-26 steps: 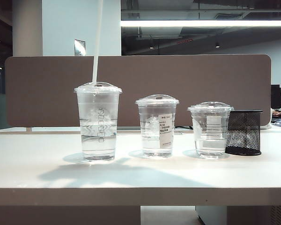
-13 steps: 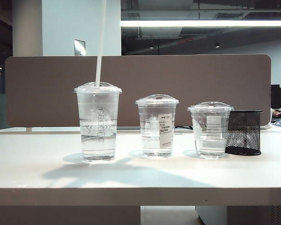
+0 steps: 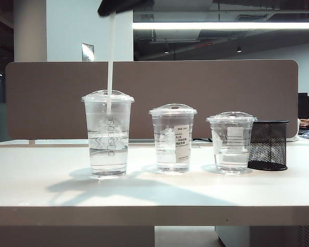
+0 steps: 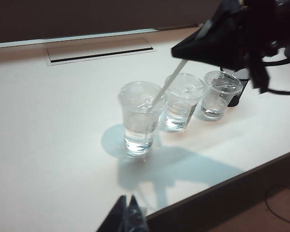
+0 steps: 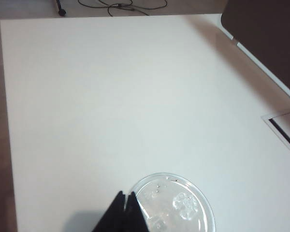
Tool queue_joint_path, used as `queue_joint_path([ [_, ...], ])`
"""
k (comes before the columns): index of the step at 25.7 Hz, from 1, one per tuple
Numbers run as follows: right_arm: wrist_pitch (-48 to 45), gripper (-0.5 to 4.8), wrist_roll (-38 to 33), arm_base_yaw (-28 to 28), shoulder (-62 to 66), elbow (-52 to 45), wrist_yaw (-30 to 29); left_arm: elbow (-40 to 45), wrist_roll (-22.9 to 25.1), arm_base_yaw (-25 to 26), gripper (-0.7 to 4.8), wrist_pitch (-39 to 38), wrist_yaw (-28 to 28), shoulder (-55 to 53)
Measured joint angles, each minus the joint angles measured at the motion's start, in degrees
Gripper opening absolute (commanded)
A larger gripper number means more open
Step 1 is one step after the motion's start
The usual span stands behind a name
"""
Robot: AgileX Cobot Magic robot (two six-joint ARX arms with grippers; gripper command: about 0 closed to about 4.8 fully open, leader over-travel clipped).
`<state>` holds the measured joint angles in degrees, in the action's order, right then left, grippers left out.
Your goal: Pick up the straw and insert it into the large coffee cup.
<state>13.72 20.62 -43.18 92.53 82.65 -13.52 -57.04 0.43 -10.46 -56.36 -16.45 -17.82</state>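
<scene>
Right gripper (image 5: 126,195) fingers clamped on straw (image 3: 110,72) top, straight above large cup (image 3: 107,135); straw hangs below fingers, tip through domed lid. Left gripper (image 4: 127,203) fingers together, holding nothing, hovering near table (image 3: 154,193) edge, well apart from cup.

You can see a row of small printed squares down the large coffee cup (image 3: 107,135); the middle cup (image 3: 172,138) has a white label (image 3: 182,143) with dark print; it is too small for you to read.
</scene>
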Motion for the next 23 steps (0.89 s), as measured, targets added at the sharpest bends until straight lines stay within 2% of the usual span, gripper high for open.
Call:
queue_joint_path([
  [1,-0.52,0.03,0.00,0.00,0.66,-0.02,0.00,0.00,0.00,0.02,-0.02,0.00,0.00,0.02],
  [4,-4.02,1.46,0.02,0.09,3.54,-0.02,0.00,0.00,0.00,0.02,-0.02,0.00,0.00,0.00],
  [8,-5.88,3.71,0.02,0.72,5.70,-0.04,0.04,0.00,0.00,0.02,-0.02,0.00,0.02,0.02],
  [10,-5.92,4.56,0.00,0.85,5.84,-0.04,0.42,0.02,0.00,0.00,-0.02,0.00,0.00,0.00],
  [11,-6.25,4.79,-0.02,0.85,5.79,-0.04,1.20,0.02,0.00,0.02,-0.02,0.00,0.00,0.00],
  [15,-6.82,4.79,0.00,0.85,4.28,-0.07,4.94,0.00,0.00,0.02,-0.02,0.00,0.00,0.02],
  [18,-6.78,4.79,0.00,0.83,0.70,-0.07,5.66,0.00,0.00,0.02,-0.02,0.00,0.00,0.00],
  [19,-6.80,4.49,0.00,0.74,-0.90,-0.07,5.77,0.00,0.00,0.02,-0.02,0.00,0.00,0.02],
  [20,-6.88,3.84,-0.02,0.37,-3.02,-0.04,6.03,0.00,0.00,0.02,-0.02,0.00,0.00,0.02],
  [21,-6.97,2.89,-0.20,0.11,-4.94,-0.04,6.21,0.00,0.00,0.02,-0.02,0.00,0.00,0.00],
  [22,-6.71,0.66,-0.66,-0.17,-7.45,-0.04,6.54,0.00,0.00,0.02,-0.02,0.00,0.00,0.00],
  [23,-5.09,0.14,-0.70,-0.52,-12.33,-0.04,6.99,0.00,0.00,0.02,-0.02,0.00,0.00,0.02],
])
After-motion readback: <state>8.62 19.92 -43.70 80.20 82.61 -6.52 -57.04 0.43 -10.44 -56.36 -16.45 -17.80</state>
